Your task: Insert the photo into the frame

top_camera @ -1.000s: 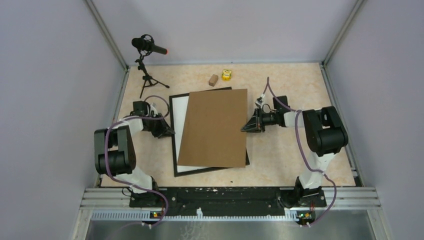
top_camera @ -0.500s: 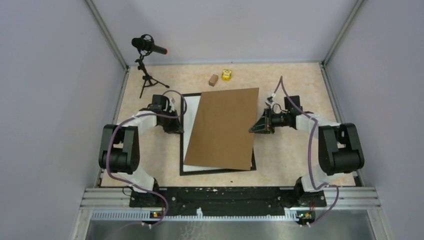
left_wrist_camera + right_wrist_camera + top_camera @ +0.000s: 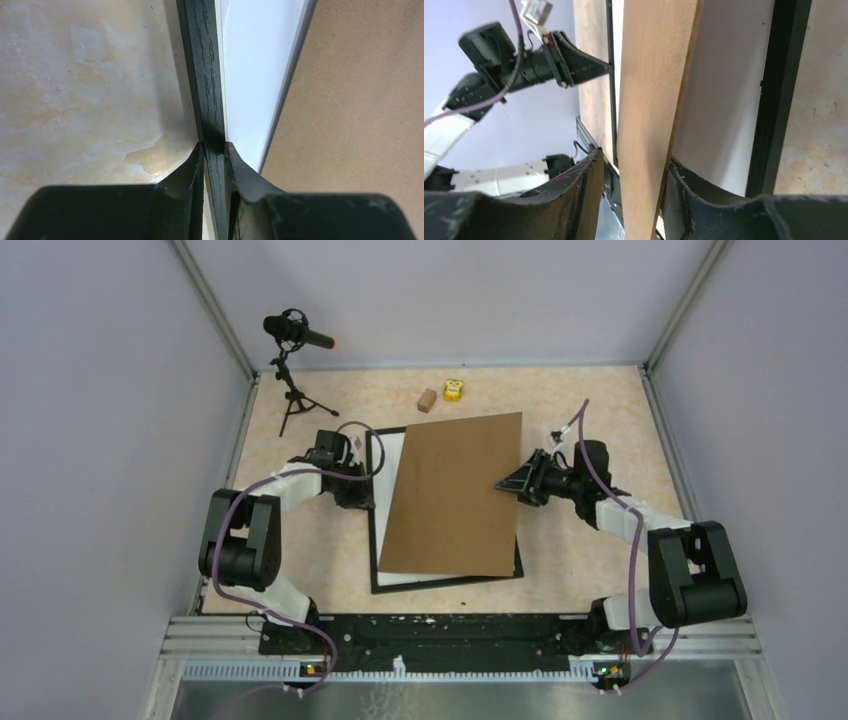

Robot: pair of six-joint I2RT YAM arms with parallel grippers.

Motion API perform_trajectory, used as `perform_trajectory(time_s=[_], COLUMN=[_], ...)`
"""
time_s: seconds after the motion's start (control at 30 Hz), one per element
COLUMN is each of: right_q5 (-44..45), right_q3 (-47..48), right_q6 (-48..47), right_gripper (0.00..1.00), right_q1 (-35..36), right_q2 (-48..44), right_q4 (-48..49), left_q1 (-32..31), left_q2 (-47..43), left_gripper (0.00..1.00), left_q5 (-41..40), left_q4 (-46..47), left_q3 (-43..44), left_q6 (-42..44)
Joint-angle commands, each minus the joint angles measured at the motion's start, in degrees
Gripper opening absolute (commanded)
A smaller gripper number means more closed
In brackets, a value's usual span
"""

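Observation:
The black frame (image 3: 376, 510) lies flat on the table. The photo (image 3: 392, 465) lies in it with its plain white back up, and the cat side is hidden. The brown cardboard backing board (image 3: 455, 495) lies askew over most of the photo. My left gripper (image 3: 362, 492) is shut on the frame's left rail (image 3: 205, 75), as the left wrist view shows (image 3: 214, 144). My right gripper (image 3: 503, 483) straddles the board's right edge (image 3: 649, 75). One finger (image 3: 684, 185) touches the board and the other (image 3: 589, 180) stands off it with a visible gap.
A microphone on a small tripod (image 3: 295, 335) stands at the back left. A small brown block (image 3: 427, 400) and a yellow toy (image 3: 453, 389) lie behind the frame. Grey walls close in the left, right and back sides.
The frame, photo and board have slid to the right, and both grippers moved with them. The board has turned slightly clockwise.

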Motion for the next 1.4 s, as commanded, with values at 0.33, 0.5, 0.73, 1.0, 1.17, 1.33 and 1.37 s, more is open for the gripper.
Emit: perform_trajectory(time_s=[0.33,0.5,0.73,1.0,1.17,1.33,1.37], right_q5=[6.9,-5.2,-10.6,-7.7,-3.8,-1.8,-1.8], right_q3=[2.8,14.6,17.9,16.6,16.4,16.1,16.3], right_q6=[7.9,-3.4,-4.3,-1.3,1.9,4.3,4.4], right_gripper=[0.00,0.00,0.00,0.00,0.00,0.00,0.00], right_q1=[2.1,1.4,1.2,1.5,1.5,1.8,2.2], right_q2=[-1.5,2.6,8.5,12.6,14.6,16.2,16.7], right_q4=[12.1,-6.8,-8.3,-3.2,0.9,5.1,5.3], left_q1=[-1.5,-1.5,-1.5,-1.5,-1.5,-1.5,-1.5], left_q2=[-2.2,-2.2,-1.9,-1.9,-2.0,-1.9,-1.9], left_gripper=[0.22,0.23,0.23,0.23,0.23,0.23,0.23], left_q5=[1.1,1.6,1.0,1.1,0.9,1.2,1.2], left_q4=[-3.7,-3.5,-3.8,-3.7,-3.9,-3.8,-3.8], left_q3=[-0.9,-1.0,-0.8,-0.8,-0.8,-0.7,-0.7], left_q6=[0.8,0.5,0.5,0.4,0.4,0.3,0.3])
